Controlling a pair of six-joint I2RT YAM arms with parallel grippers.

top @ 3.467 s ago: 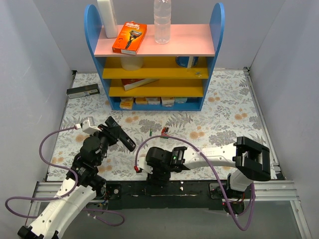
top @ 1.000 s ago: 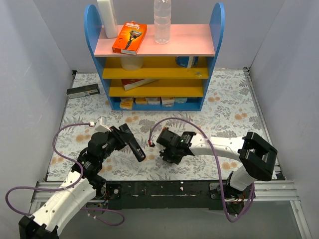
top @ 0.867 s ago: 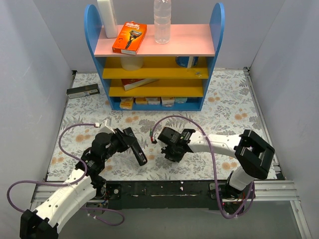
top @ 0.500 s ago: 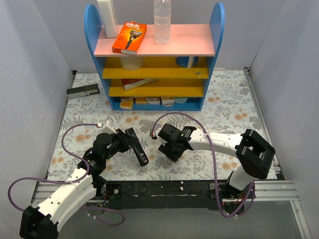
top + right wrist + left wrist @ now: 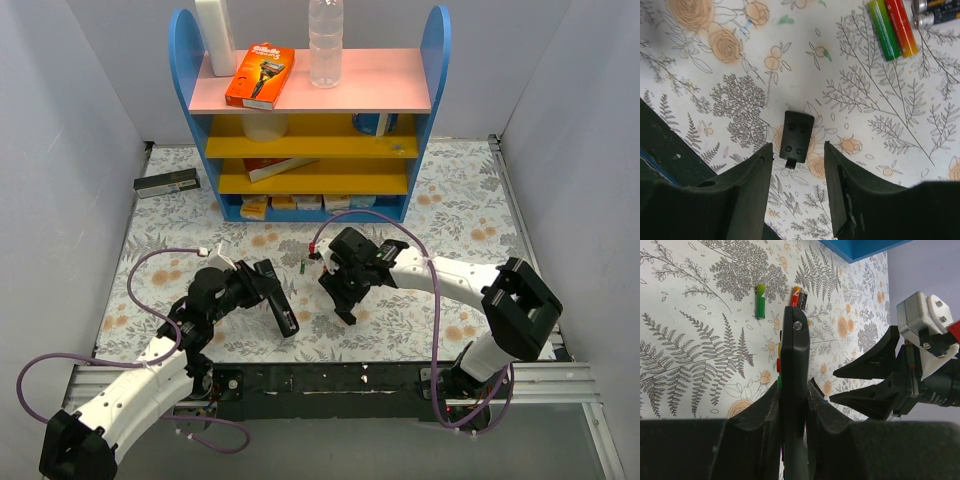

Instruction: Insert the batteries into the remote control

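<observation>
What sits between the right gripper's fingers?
A small black plate lies flat on the mat between the open right gripper's fingers, touching neither; the right wrist view shows it.

The table (image 5: 450, 220) carries a blue shelf (image 5: 183, 60), a dark box (image 5: 167, 183) (far left), batteries (image 5: 901, 27) and a black plate (image 5: 796, 136).

Remote control (image 5: 793, 370), lower end: hidden between the left gripper (image 5: 793, 387) fingers and cut off at the bottom edge.
Remote control, face: edge-on, buttons barely visible.
Dark batteries (image 5: 940, 12): ahead of the right gripper (image 5: 797, 149), cut off at the top-right corner.
</observation>
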